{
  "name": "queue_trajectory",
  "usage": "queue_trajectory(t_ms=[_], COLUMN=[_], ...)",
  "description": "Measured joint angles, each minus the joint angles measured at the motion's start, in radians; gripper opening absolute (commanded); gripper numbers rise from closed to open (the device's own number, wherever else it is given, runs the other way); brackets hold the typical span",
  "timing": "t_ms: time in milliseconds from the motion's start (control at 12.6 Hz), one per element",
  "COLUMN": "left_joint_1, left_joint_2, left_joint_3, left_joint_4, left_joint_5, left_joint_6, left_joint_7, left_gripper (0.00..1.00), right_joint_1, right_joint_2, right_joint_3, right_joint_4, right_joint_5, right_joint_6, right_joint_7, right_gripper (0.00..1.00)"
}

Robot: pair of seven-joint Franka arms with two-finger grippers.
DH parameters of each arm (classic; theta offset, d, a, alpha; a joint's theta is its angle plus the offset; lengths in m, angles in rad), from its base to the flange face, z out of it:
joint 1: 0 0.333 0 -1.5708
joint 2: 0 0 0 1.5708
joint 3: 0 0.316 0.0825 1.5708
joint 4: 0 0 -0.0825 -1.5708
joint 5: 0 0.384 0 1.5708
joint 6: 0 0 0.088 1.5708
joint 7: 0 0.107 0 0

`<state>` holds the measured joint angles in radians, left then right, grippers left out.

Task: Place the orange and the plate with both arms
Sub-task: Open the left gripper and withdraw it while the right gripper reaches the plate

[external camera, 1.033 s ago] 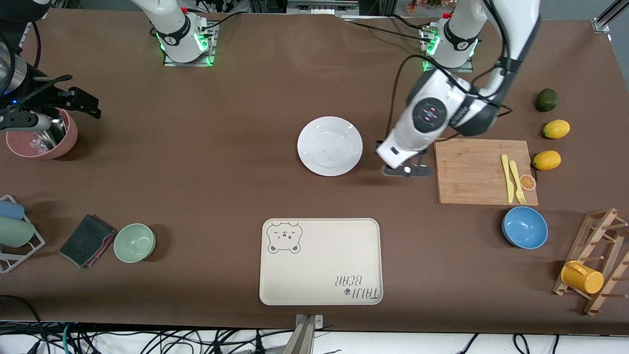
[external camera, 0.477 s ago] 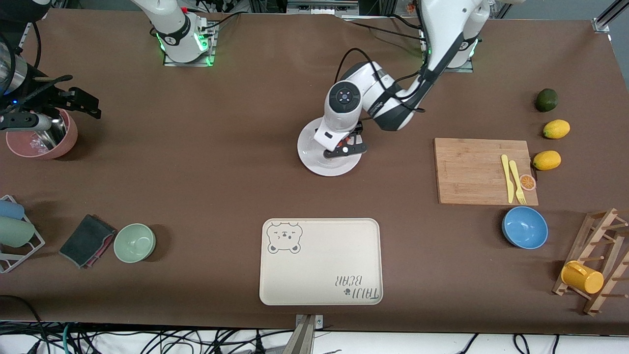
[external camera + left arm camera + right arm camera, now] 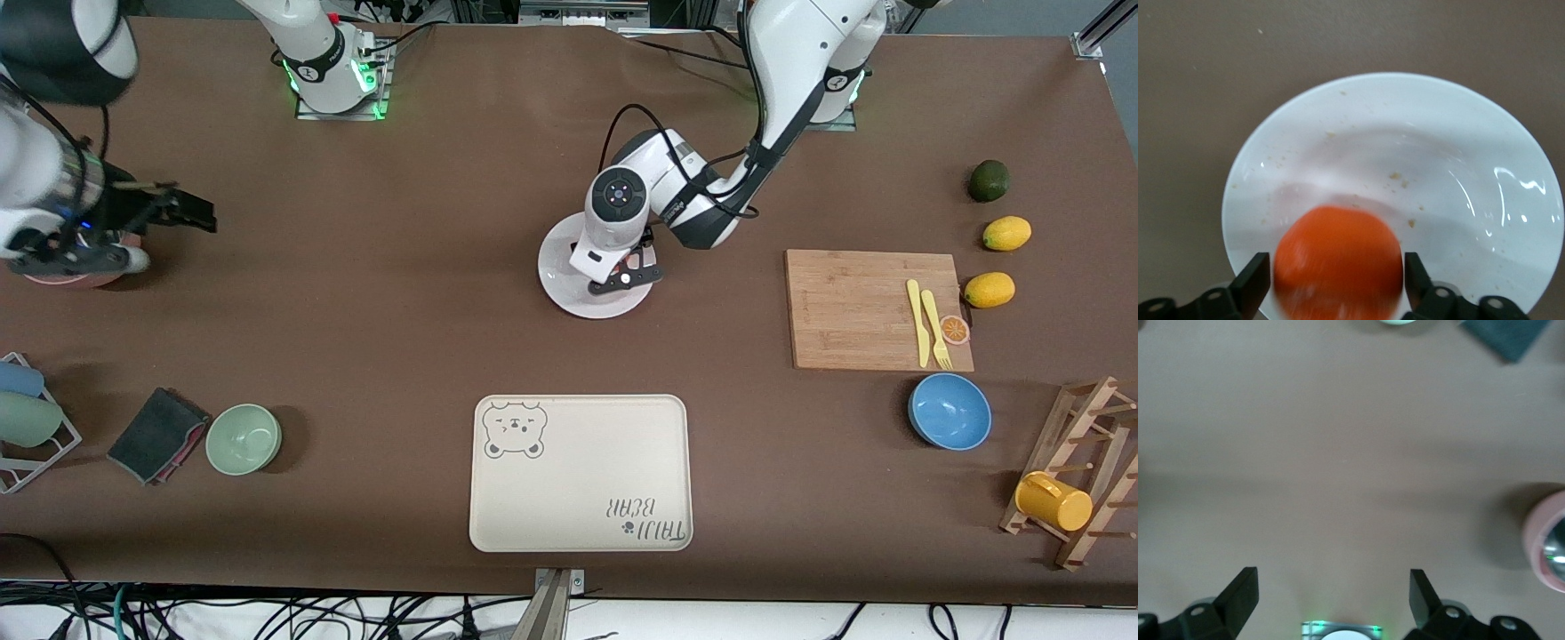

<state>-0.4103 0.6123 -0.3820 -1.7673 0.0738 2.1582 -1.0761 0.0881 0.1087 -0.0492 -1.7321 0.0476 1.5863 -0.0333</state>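
I am working the drop-off step: my left gripper point(image 3: 1336, 283) is hanging low over the round glossy white plate point(image 3: 560, 289), which is sitting on the brown table point(image 3: 427, 311) between the two arm bases and the beige rectangular bear tray point(image 3: 580, 473). In the left wrist view the small round bright orange fruit point(image 3: 1337, 261) is sitting between the fingers point(image 3: 1253, 280), over the plate's shallow well. The jaws are standing about as wide as the fruit, and I cannot tell whether they are gripping it or have let go, nor whether the orange is resting on the plate.

My right gripper point(image 3: 1333, 600) is hovering with its jaws spread wide and nothing in them, over the right arm's end of the table near the pink bowl point(image 3: 1546, 540).

I judge the orange is nearly placed. The next move calls for clearing the fingers from the fruit and lifting the left gripper straight up so it does not nudge the orange into a roll. After that, I expect the plate itself stays where it is, with the fruit on it.
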Motion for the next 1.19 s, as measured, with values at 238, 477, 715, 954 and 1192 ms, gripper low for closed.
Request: queue_trajectory(t_ms=[238,477,715,954,1192], left_joint_1=[0.038,0.102,0.213,0.343,0.487], left_joint_2=[-0.039,-0.135,-0.185,-0.204,-0.281], left_joint_3=[0.000,0.000,0.003,0.004,0.005], left_joint_4=[0.039,0.124,0.274,0.352,0.372], left_joint_5=[0.001,0.002,0.002,0.003,0.003], left_joint_6=[-0.099,-0.308,-0.559,-0.664,-0.698], left_joint_7=[0.001,0.103,0.304,0.469,0.696], left_gripper=[1.00,1.00,1.00,1.00,1.00], right_joint_1=[0.026,0.081,0.150,0.162,0.165], right_joint_2=[0.113,0.207,0.253,0.254,0.253], right_joint_3=[0.015,0.025,0.038,0.129,0.219], right_joint_4=[-0.005,-0.011,-0.080,-0.203,-0.334], right_joint_5=[0.223,0.400,0.568,0.726,0.941], right_joint_6=[0.010,0.088,0.244,0.447,0.635], right_joint_7=[-0.001,-0.001,-0.001,-0.046,-0.224], right_gripper=[1.00,1.00,1.00,1.00,1.00])
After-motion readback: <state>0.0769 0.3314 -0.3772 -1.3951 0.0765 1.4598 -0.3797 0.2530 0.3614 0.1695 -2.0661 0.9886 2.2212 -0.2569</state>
